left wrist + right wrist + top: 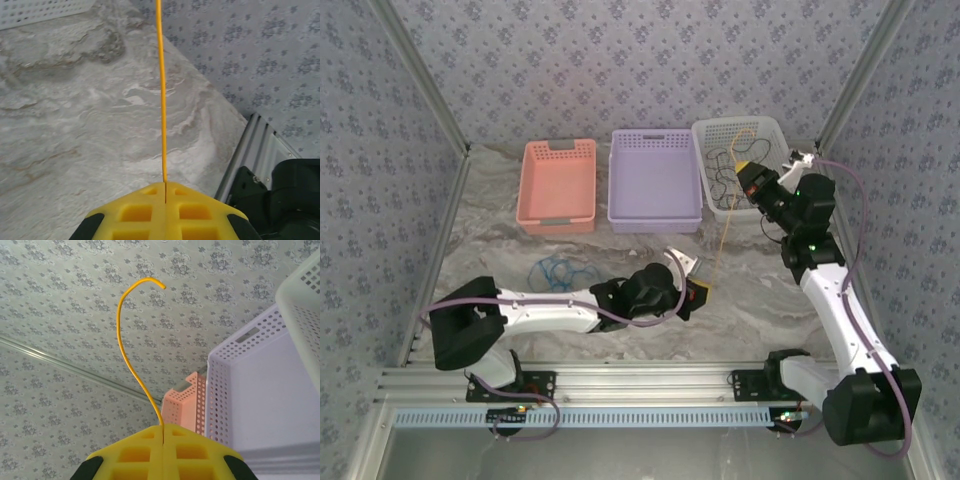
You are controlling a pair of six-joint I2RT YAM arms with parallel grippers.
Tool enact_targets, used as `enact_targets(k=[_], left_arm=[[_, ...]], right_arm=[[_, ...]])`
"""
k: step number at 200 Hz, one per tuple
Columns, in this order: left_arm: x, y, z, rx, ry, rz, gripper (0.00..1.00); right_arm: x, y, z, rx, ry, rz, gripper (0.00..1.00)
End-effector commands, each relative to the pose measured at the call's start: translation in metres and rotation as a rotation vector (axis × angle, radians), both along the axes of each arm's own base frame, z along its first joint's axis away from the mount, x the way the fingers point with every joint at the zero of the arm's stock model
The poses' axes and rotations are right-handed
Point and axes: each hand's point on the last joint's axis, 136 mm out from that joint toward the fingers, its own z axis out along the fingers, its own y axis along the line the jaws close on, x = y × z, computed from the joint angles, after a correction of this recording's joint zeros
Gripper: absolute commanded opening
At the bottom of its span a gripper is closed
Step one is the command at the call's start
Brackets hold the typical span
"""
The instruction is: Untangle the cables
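Between my two claws the yellow cable (720, 235) runs in a straight, taut line over the marble table (500, 215), from my left claw (700, 290) at 7 o'clock up to my right claw (747, 170) at 1 o'clock. Both claws are clamped on it. In each wrist view the yellow pads meet flush, with the cord coming out of the seam between them. Past my right claw the cable's short free end curls upward like a hook against the patterned wall (60, 300).

My right claw hangs over the white basket (770, 130), which sits at 1 o'clock on the table. Inside it the black cables (722, 172) lie in a loose heap of loops, and the yellow cable's free end arches above them. Just beside it at 12 o'clock stands the purple basket (655, 215), its pale floor in plain sight. The pink basket (558, 222) is next in the row at 11 o'clock, showing its floor the same way.

At 9 o'clock of my left claw, the blue cable (560, 268) lies coiled on the marble, apart from the baskets and touching neither claw. My left arm stretches low across the table toward 3 o'clock.
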Motion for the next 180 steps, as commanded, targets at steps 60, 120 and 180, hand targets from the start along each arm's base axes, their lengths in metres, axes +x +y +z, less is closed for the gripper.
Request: enact_targets(k=[60, 120, 180], left_arm=[[-0.029, -0.028, -0.004, 0.012, -0.042, -0.089, 0.0], [-0.012, -0.012, 0.011, 0.037, -0.058, 0.003, 0.0], [0.04, 0.079, 0.097, 0.0, -0.08, 0.24, 0.65]], right_arm=[[0.006, -0.007, 0.024, 0.015, -0.154, -0.038, 0.0], [0.0, 0.009, 0.035, -0.062, -0.183, 0.029, 0.0], [-0.029, 0.056, -0.017, -0.402, -0.129, 0.246, 0.0]])
